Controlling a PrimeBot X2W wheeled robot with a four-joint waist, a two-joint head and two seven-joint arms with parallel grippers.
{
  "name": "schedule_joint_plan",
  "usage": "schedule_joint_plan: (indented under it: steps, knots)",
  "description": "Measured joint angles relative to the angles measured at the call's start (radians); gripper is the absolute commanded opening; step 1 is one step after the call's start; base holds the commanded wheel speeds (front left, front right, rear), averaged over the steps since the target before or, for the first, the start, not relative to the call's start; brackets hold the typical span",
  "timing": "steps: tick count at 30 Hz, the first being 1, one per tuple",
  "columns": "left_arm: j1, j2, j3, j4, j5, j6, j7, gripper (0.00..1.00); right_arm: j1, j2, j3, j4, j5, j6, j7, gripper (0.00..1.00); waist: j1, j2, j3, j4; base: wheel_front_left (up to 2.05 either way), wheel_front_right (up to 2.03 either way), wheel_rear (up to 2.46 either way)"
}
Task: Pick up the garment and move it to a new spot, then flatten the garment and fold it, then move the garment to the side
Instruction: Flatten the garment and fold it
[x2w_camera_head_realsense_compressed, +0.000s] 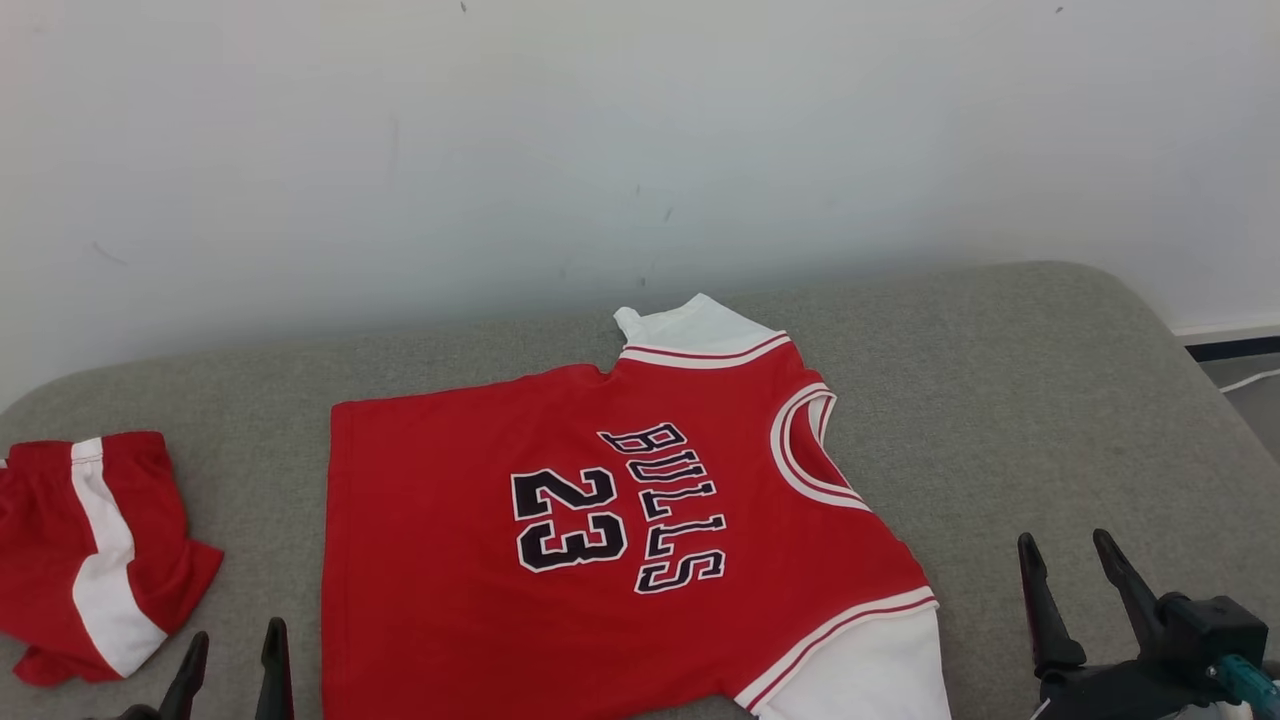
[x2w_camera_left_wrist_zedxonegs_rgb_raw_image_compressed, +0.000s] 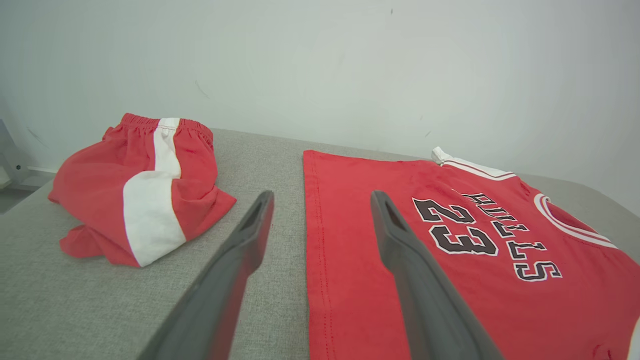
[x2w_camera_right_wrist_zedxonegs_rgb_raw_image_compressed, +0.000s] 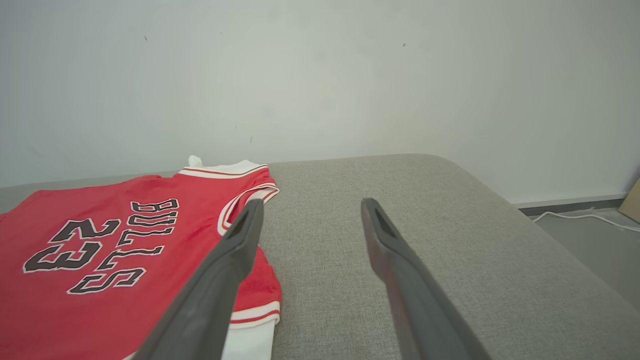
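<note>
Garment: a red jersey (x2w_camera_head_realsense_compressed: 600, 600) of thin, smooth cloth lies flat on the surface, in the middle and reaching the near edge; the straight hem points to the robot's left, the neck opening to its right
Print: black block letters "BULLS" and the number "23", each with a white outline, turned sideways in the head view
Trim: white and dark red bands run round the curved neck opening and along the sleeve seams; the two short sleeves (x2w_camera_head_realsense_compressed: 870, 670) are plain white, one at the far side and one at the near edge
Surface (x2w_camera_head_realsense_compressed: 1000, 400): grey woven fabric with a fine grain, padded in look, with rounded corners
Shorts (x2w_camera_head_realsense_compressed: 90, 560): red with a broad white side stripe and a gathered waistband, loosely bundled and rumpled, at the left, apart from the jersey
Left hand (x2w_camera_head_realsense_compressed: 237, 630): its two long, dark, tapered fingers (x2w_camera_left_wrist_zedxonegs_rgb_raw_image_compressed: 240, 260) stand apart with nothing between them; it hovers at the near edge, between the shorts and the jersey hem
Right hand (x2w_camera_head_realsense_compressed: 1062, 538): fingers spread apart, empty, over bare grey fabric at the near right, beside the neck end of the jersey
Wall (x2w_camera_head_realsense_compressed: 500, 150): pale and matt, with a few small dark marks
Floor (x2w_camera_right_wrist_zedxonegs_rgb_raw_image_compressed: 600, 250): grey, to the right of the surface, with a thin white cable (x2w_camera_right_wrist_zedxonegs_rgb_raw_image_compressed: 585, 216) lying on it
</note>
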Motion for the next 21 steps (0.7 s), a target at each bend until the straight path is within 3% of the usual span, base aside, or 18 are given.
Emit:
schedule_joint_plan:
  steps: [21]
  knots:
    - [0.019,-0.016,0.007,-0.030,0.067,0.000,0.000,1.00,0.038,0.025,-0.035,-0.016,-0.046,-0.001,-0.002,1.00,0.0000,0.0000,0.007,0.023,0.00,0.00,0.00]
